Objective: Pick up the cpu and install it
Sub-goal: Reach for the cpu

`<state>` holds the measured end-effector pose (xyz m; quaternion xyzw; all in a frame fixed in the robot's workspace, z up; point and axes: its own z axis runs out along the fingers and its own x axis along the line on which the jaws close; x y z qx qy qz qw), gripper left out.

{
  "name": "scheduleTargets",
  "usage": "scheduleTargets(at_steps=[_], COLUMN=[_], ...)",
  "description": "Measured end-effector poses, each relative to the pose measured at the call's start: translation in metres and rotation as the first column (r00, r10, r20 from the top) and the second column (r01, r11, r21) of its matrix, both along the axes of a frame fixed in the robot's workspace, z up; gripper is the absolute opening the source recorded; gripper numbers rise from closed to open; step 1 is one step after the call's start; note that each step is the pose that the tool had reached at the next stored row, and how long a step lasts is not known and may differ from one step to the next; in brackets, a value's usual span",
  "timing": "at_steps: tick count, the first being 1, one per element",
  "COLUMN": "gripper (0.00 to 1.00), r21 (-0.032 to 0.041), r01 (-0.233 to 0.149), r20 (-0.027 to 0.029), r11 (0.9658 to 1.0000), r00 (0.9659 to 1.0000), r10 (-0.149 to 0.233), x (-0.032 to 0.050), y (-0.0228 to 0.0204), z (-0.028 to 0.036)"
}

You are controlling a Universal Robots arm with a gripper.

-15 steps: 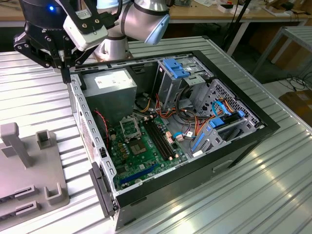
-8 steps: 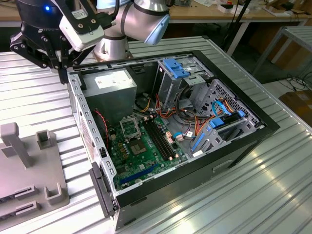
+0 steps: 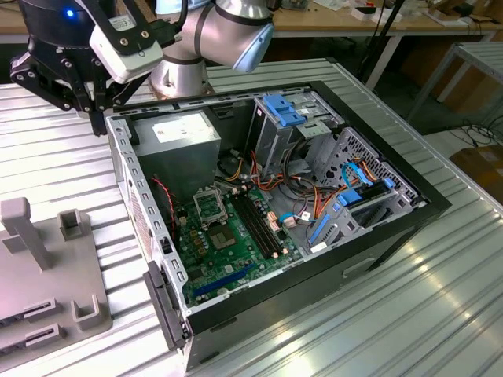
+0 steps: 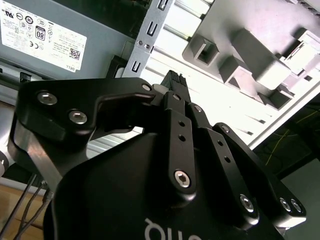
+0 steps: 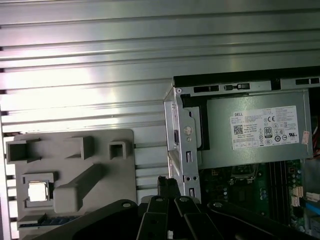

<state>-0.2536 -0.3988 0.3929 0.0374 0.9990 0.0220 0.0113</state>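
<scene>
The cpu (image 5: 38, 191) is a small pale silver square lying flat in a recess of the grey fixture block (image 5: 75, 150), seen in the first wrist view. My gripper (image 5: 167, 183) hangs over the ribbed metal table between that fixture and the corner of the open computer case (image 3: 118, 137). Its black fingers (image 4: 175, 82) meet at the tip with nothing between them. It is well apart from the cpu. On the green motherboard (image 3: 228, 251) the metal-framed square socket (image 3: 211, 206) stands bare beside the memory slots.
A grey power supply (image 3: 185, 137) fills the case corner nearest my gripper. Drive bays with blue latches (image 3: 287, 110) and loose cables (image 3: 314, 204) crowd the case's far side. The fixture (image 3: 47, 267) has upright posts at the exterior view's left.
</scene>
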Motion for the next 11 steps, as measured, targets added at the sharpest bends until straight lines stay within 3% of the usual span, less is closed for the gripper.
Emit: scheduleTargets(at_steps=[11], gripper=[0.11], r21=[0.0000], r01=[0.000], r20=[0.0000], r11=[1.0000], r00=[1.0000], r10=[0.000], x=[-0.0070], y=[0.0000], z=[0.0000])
